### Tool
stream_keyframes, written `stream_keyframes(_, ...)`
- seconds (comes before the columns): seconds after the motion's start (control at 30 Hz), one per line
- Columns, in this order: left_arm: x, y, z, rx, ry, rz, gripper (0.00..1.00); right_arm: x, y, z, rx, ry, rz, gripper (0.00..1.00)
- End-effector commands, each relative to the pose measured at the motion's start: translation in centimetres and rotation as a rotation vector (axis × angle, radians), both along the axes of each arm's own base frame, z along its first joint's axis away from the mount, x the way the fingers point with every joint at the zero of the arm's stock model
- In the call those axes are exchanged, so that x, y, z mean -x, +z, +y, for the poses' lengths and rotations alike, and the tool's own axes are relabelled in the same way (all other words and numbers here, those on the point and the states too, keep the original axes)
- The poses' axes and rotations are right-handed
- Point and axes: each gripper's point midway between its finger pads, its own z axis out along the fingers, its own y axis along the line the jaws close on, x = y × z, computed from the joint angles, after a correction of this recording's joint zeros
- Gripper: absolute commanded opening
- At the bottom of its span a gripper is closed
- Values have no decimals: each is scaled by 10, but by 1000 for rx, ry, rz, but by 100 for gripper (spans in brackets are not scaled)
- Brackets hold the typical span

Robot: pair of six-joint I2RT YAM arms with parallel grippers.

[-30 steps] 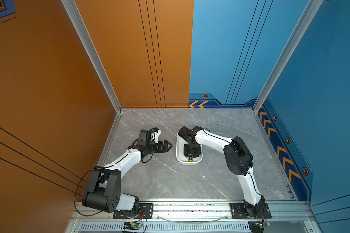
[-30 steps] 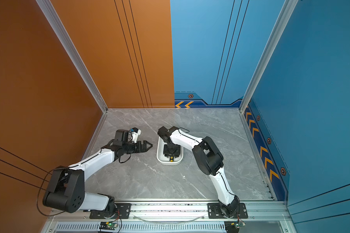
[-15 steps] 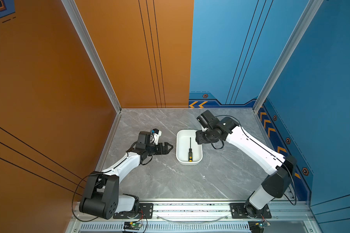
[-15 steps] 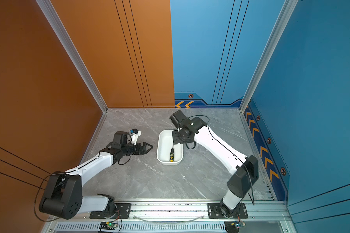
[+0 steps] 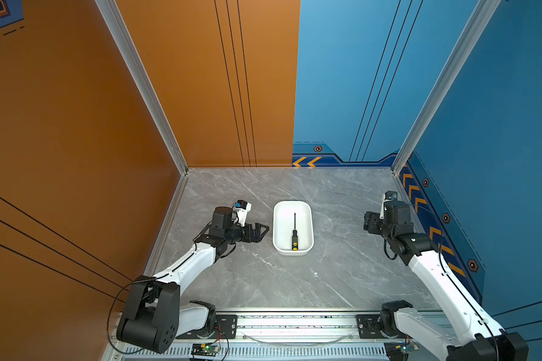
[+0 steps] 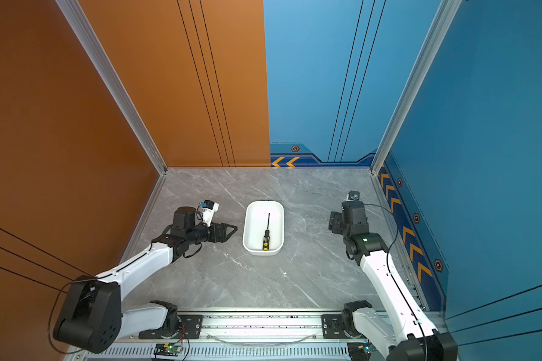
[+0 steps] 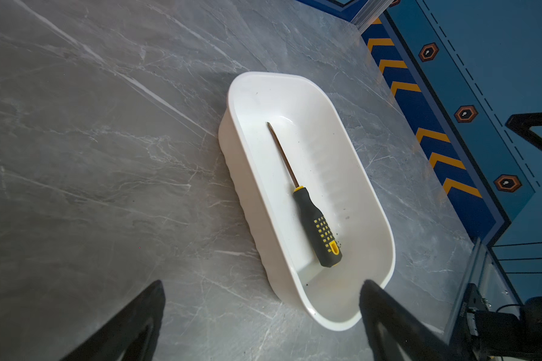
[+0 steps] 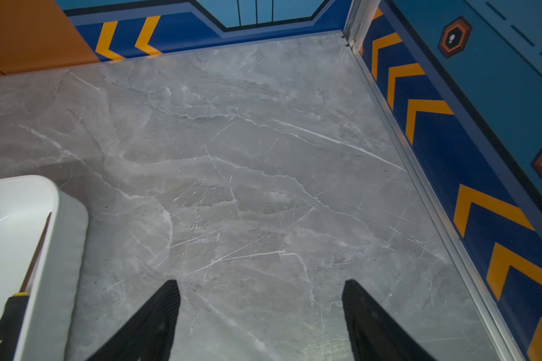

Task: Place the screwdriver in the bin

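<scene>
The screwdriver (image 5: pixel 294 233) (image 6: pixel 266 233) lies flat inside the white bin (image 5: pixel 293 203) (image 6: pixel 265 202) in both top views, with its yellow-capped handle toward the front and nothing touching it. The left wrist view shows the whole screwdriver (image 7: pixel 313 215) on the floor of the bin (image 7: pixel 232 103). My left gripper (image 5: pixel 258 233) (image 6: pixel 230 230) (image 7: pixel 262 284) is open just left of the bin and holds nothing. My right gripper (image 5: pixel 370 222) (image 6: pixel 335 222) (image 8: pixel 260 283) is open and empty over bare table, well right of the bin (image 8: pixel 44 250). The right wrist view catches only part of the screwdriver (image 8: pixel 0 322).
The grey marble table (image 5: pixel 341 275) is walled by orange panels on the left and at the back, and by blue panels on the right. The right arm stands close to the right wall's chevron strip (image 5: pixel 420 200). An aluminium rail (image 5: pixel 294 322) runs along the front edge.
My right gripper has left the bin, swung away to the right wall side and opened wider. The screwdriver stays in the bin. The left arm has barely moved.
</scene>
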Motion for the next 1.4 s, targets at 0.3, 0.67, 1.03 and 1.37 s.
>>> stream_keyframes(0.3, -5, 28, 36, -142, 119, -414, 98, -33, -36, -21, 106, -15, -307, 84)
stream_keyframes(0.67, 1, 34, 110, -388, 398, -607, 98, -47, -51, -16, 92, 11, -424, 85)
stream_keyframes(1.03, -36, -5, 159, -417, 561, -540, 98, -57, -84, -11, 121, 22, -394, 85)
stream_keyframes(1.37, -69, -42, 170, -416, 577, -414, 98, -74, -92, -14, 97, 23, -307, 86)
